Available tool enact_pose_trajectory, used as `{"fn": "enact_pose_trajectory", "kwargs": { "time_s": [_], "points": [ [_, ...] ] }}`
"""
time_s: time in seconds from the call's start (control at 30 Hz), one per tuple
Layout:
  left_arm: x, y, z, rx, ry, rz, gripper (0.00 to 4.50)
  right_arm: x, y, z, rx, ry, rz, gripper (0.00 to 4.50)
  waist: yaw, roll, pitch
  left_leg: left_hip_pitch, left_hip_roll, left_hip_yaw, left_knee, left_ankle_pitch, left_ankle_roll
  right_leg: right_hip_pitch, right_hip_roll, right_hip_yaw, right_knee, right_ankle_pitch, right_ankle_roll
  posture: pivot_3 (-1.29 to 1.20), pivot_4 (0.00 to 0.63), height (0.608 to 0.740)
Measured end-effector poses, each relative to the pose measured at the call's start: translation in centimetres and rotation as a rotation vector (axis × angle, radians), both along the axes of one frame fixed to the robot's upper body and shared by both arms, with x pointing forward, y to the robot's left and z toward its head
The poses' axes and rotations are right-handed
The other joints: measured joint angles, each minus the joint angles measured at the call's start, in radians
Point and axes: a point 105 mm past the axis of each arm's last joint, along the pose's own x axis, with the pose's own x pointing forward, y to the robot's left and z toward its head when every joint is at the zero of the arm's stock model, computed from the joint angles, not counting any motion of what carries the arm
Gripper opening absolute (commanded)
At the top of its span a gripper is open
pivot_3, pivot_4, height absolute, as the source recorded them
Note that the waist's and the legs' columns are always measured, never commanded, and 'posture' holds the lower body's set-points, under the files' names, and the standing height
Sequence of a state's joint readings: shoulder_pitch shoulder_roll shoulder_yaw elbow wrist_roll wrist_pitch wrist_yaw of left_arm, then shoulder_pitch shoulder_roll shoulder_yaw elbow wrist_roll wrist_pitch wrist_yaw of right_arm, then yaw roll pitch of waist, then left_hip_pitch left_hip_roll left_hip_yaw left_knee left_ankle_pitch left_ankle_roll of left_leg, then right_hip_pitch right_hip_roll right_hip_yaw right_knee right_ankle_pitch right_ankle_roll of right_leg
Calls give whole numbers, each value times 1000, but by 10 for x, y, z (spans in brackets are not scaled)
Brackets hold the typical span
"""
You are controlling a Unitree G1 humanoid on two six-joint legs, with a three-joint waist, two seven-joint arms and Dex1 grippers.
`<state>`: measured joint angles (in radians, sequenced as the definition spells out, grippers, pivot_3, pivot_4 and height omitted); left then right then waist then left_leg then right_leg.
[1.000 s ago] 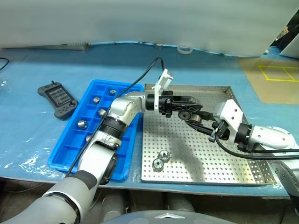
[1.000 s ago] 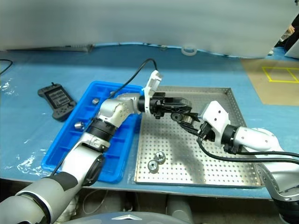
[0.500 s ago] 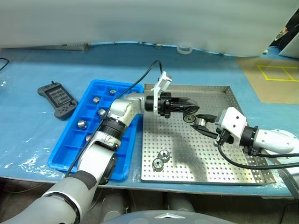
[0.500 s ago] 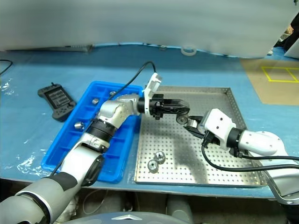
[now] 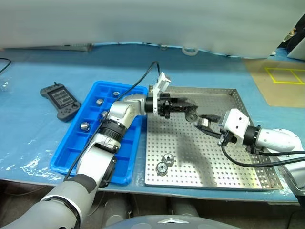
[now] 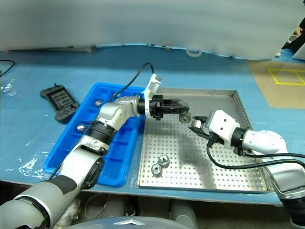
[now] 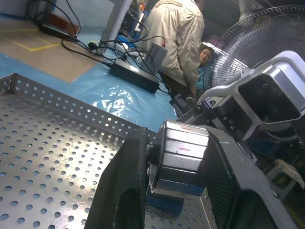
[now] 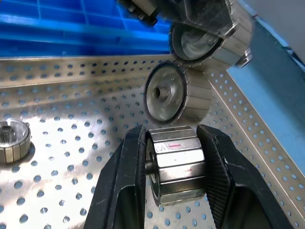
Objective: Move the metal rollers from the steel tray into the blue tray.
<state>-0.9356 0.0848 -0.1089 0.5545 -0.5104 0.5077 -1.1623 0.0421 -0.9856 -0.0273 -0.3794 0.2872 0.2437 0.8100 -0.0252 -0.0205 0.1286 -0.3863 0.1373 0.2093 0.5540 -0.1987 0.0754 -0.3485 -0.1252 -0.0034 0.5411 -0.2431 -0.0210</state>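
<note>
While both arms meet above the middle of the steel tray [image 5: 205,162], each end effector is clenched on one roller. The left end effector [image 5: 190,109] holds its roller [image 7: 178,160] with the axis lying level, pointing across the gripper's reach. The right end effector [image 5: 204,122] grips a second roller [image 8: 176,164], and it is just beside the left one.

The blue tray [image 5: 71,152] lies to the robot's left, so the left arm is clearly nearer to it. Two more rollers [image 5: 164,163] rest near the front edge of the steel tray.
</note>
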Motion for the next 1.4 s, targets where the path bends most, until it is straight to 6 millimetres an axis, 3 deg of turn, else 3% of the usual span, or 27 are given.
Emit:
{"fn": "enact_pose_trajectory", "kwargs": {
  "time_s": [0.07,0.1,0.17,0.27,0.43,0.53,0.63,0.77,0.87,1.0,1.13,1.3,1.4],
  "points": [
    [20,39,22,-42,-74,136,1294,-7,-35,-39,-56,160,-125,1242,5,0,1,0,1,-1,0,0,0,0,1,-1,0,0,0,-244,150,740],
    [26,54,28,-60,-92,189,1294,-10,-45,-48,-65,197,-156,1242,4,4,1,0,0,-1,0,0,0,0,0,0,0,0,0,-244,150,740],
    [27,54,31,-79,-95,203,1294,-10,-47,-49,-68,202,-156,1242,13,7,2,0,-1,0,1,0,1,1,-1,0,0,0,0,-240,150,740],
    [23,42,26,-87,-76,168,1294,-4,-42,-38,-66,149,-127,1242,26,7,2,-1,0,-1,6,-2,3,4,-1,-3,1,-2,-6,-241,150,740],
    [25,45,27,-87,-76,186,1294,6,-32,-32,26,94,-141,1242,16,5,3,-2,0,-1,8,-3,5,3,-1,-2,1,-1,-12,-257,150,740],
    [32,52,31,-113,-62,247,1294,24,-16,-5,261,46,-177,1242,11,6,3,-2,0,-1,8,-2,4,0,-1,-1,4,-1,-12,-257,150,740],
    [33,60,34,-127,-55,280,1294,26,10,29,452,36,-118,1242,12,6,3,-1,0,-1,8,-2,3,0,0,-1,6,-1,-12,-252,150,740],
    [25,70,24,-92,-57,285,1294,23,31,42,513,65,-68,1242,16,6,3,-2,1,-1,7,-2,3,0,0,-3,6,-2,-15,-239,150,740],
    [21,75,5,-58,-3,300,1294,43,21,15,423,63,-209,1242,24,1,4,-3,0,-1,7,-2,3,0,-1,-4,5,-3,-16,-225,150,740],
    [18,71,9,-59,-2,300,1294,55,-4,-22,334,102,-386,1242,36,1,4,-5,-1,-1,7,1,-1,-3,-1,-3,5,-2,-17,-219,150,740],
    [12,61,15,-71,-15,275,1294,57,-26,-40,259,95,-481,1242,39,1,4,-5,0,-1,6,1,-2,-3,0,-3,6,-2,-17,-224,150,740],
    [12,62,13,-62,-4,274,1294,46,-42,-49,238,114,-518,1242,38,2,5,-5,0,-1,4,0,-1,-4,0,-3,6,-2,-17,-232,150,740],
    [12,61,12,-57,-2,272,1294,34,-47,-56,206,136,-505,2185,40,2,5,-3,0,-2,4,0,0,-2,0,-4,5,-2,-17,-243,150,740]
  ]
}}
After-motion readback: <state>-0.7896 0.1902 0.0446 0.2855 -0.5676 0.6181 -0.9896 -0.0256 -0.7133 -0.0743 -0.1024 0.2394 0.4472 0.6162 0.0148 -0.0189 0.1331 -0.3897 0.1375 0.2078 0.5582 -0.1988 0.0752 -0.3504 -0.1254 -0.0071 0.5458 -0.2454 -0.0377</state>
